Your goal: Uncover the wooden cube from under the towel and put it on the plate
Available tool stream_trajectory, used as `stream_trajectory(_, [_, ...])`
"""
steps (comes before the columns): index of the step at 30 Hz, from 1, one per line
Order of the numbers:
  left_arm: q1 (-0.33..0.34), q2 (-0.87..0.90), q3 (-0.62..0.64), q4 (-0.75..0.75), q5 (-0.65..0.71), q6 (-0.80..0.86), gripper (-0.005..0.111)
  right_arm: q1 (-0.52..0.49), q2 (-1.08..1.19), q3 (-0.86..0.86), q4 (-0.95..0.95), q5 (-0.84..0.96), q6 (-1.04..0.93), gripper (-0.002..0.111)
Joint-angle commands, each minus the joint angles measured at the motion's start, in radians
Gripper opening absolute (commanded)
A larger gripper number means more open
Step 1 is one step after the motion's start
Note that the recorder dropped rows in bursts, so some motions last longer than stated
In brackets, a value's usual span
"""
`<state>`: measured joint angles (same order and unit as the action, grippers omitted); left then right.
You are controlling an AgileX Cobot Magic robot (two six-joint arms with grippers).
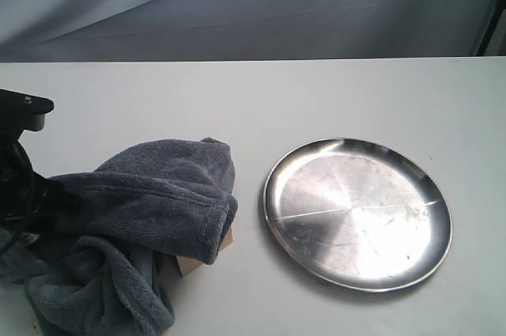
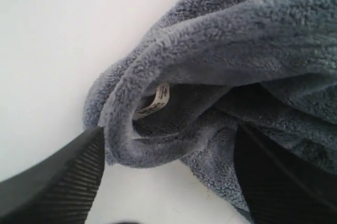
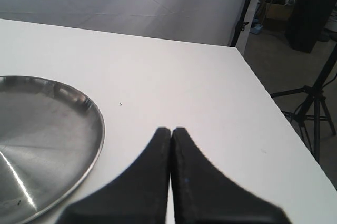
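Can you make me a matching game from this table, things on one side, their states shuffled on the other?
1 plush blue-grey towel
2 pale wooden cube
3 round shiny steel plate
4 right gripper

a shut, holding nothing
b nothing on it
c bunched in a heap
d mostly hidden, corner peeking out

Pairs: 1-c, 2-d, 3-b, 4-a

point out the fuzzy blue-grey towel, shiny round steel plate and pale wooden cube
fuzzy blue-grey towel (image 1: 158, 186), exterior view, top fold
shiny round steel plate (image 1: 357, 213), exterior view, bare centre
pale wooden cube (image 1: 192, 263), exterior view, exposed lower part
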<state>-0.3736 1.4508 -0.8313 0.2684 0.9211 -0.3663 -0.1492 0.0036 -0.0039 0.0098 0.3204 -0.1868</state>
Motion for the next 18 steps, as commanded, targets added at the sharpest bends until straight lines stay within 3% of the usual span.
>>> stream_trajectory(1, [0.003,0.002,-0.046,-0.005,0.08,0.01,0.067,0.0,-0.004,0.004,-0.01,0.0,0.003,0.0])
stream_trajectory(4, [0.001,-0.011,-0.08,-0.012,0.148,0.046,0.067,0.0,-0.004,0.004,-0.01,0.0,0.003,0.0])
stream_trajectory(9, [-0.022,-0.082,-0.087,-0.021,0.125,0.119,0.067,0.0,-0.004,0.004,-0.01,0.0,0.003,0.0])
stream_trajectory(18, [-0.207,-0.172,-0.087,-0.024,0.051,0.192,0.067,0.0,-0.004,0.004,-0.01,0.0,0.003,0.0])
